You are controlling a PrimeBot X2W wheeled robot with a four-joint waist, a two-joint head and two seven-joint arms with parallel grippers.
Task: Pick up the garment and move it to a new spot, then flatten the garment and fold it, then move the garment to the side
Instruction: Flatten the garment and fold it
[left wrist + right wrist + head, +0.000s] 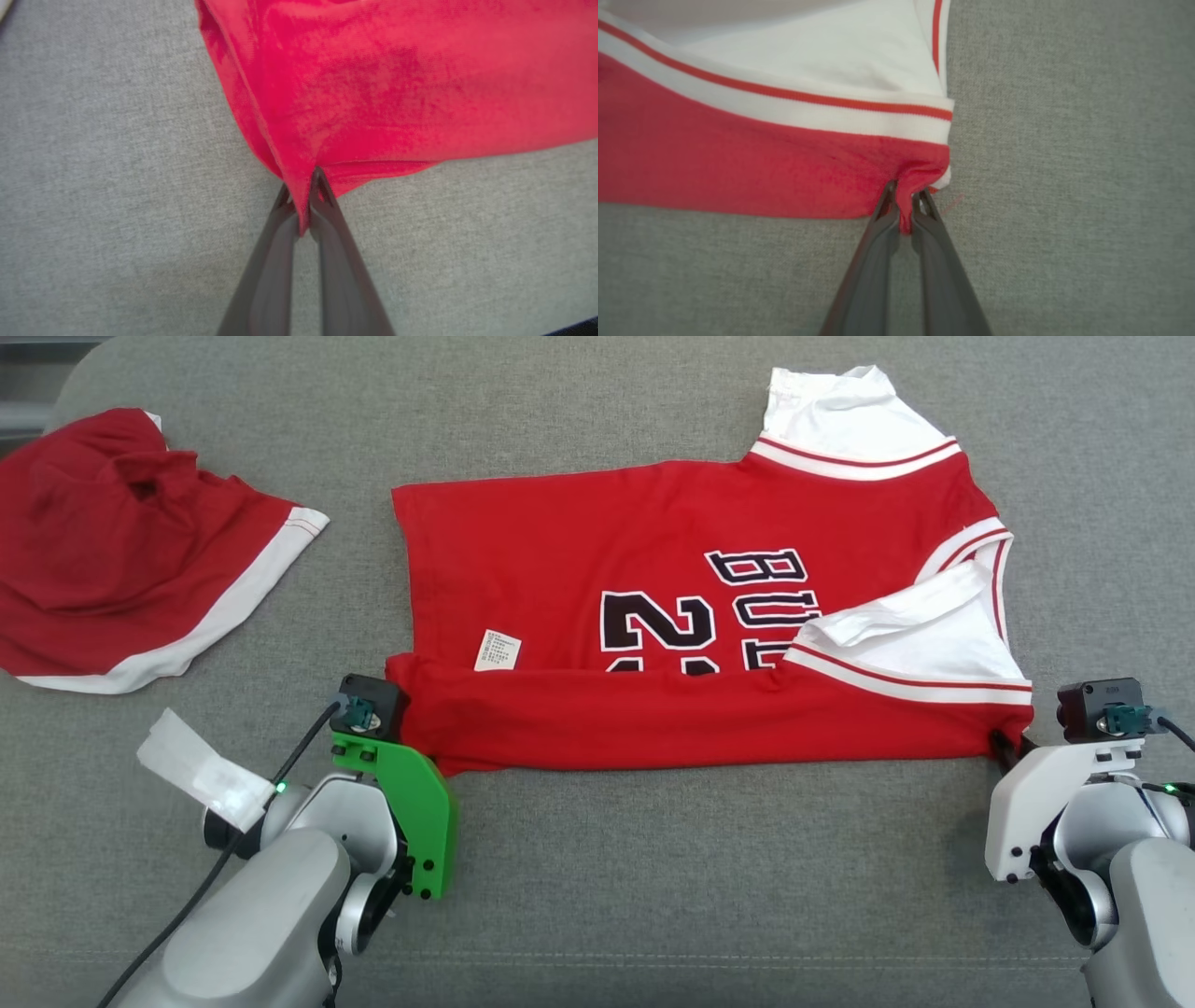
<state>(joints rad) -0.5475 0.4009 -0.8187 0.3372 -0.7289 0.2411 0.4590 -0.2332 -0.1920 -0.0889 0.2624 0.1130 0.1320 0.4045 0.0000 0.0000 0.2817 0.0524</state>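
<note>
The garment (579, 560) is a red basketball jersey with white sleeves and dark lettering, lying flat on the grey surface with its near edge folded up over the front. My left gripper (303, 196) is shut on the garment's (397, 93) near left corner, a pinch of red cloth between its dark fingers (336, 247). In the head view that left gripper (411, 747) sits at the fold's left end. My right gripper (905, 203) is shut on the garment's (738, 172) near right corner, just below the white striped trim. The right gripper (1006, 747) meets the cloth at the fold's right end.
A second red garment with white trim (112, 569) lies bunched at the far left. A strip of white tape (201, 770) hangs on my left arm. The grey fabric surface (709, 877) stretches bare between my arms.
</note>
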